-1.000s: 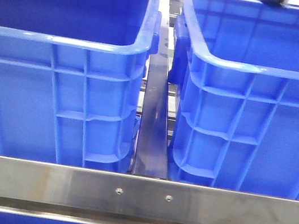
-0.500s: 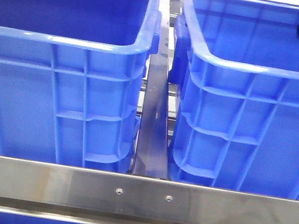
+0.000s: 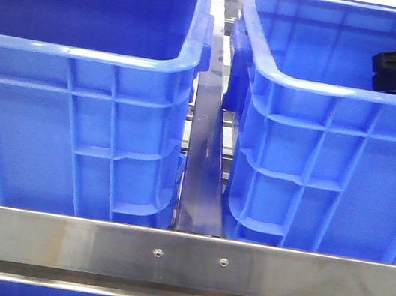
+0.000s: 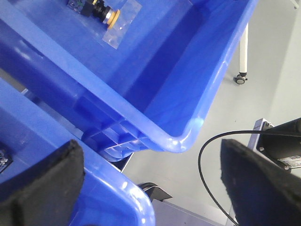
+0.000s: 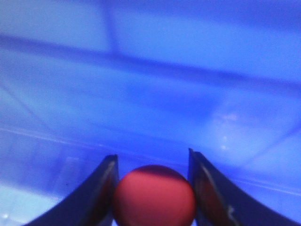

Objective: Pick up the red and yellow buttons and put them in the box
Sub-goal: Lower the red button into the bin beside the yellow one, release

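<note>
The right gripper [image 5: 153,188] holds a red button [image 5: 154,195] clamped between its fingers inside the right blue box [image 3: 330,86], not yet released, while the left gripper [image 4: 150,183] stands open, leaving a yellow button [image 4: 111,17] unpicked in another bin

You can count two large blue ribbed plastic crates side by side in the front view, the left one [image 3: 77,97] and the right one [image 3: 321,138]. There is one round red button [image 5: 154,195], seen in the right wrist view. There is one yellow-capped button in a clear plastic bag [image 4: 109,17], lying in a crate in the left wrist view.
</note>
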Controlling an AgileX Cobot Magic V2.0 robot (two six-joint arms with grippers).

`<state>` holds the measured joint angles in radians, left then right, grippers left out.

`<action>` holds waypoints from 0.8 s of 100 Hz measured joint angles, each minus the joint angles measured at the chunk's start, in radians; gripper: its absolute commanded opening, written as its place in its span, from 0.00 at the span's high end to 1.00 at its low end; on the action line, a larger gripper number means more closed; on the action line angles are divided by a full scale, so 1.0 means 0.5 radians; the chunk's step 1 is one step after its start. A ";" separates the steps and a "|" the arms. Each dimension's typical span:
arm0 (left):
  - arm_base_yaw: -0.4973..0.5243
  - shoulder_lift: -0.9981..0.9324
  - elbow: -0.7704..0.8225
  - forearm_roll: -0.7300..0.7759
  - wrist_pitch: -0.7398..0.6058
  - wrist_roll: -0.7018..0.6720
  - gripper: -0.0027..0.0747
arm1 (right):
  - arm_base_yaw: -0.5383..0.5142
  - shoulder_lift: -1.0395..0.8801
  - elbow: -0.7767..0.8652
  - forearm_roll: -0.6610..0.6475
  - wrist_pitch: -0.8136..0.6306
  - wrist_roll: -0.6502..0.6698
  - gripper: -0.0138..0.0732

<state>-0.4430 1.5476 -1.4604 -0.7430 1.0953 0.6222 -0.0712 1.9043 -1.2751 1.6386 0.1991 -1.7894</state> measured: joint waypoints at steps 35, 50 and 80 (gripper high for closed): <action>0.000 0.000 0.000 -0.009 0.004 0.000 0.24 | 0.000 0.001 0.000 0.013 -0.040 -0.005 0.17; 0.000 0.000 0.000 -0.017 0.004 0.000 0.24 | 0.000 -0.074 0.000 0.013 -0.045 -0.005 0.17; 0.000 0.000 0.000 -0.035 -0.001 0.000 0.41 | 0.000 -0.458 0.210 0.016 -0.101 -0.005 0.52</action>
<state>-0.4430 1.5476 -1.4604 -0.7607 1.0946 0.6222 -0.0712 1.6752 -1.1702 1.6465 0.1486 -1.7919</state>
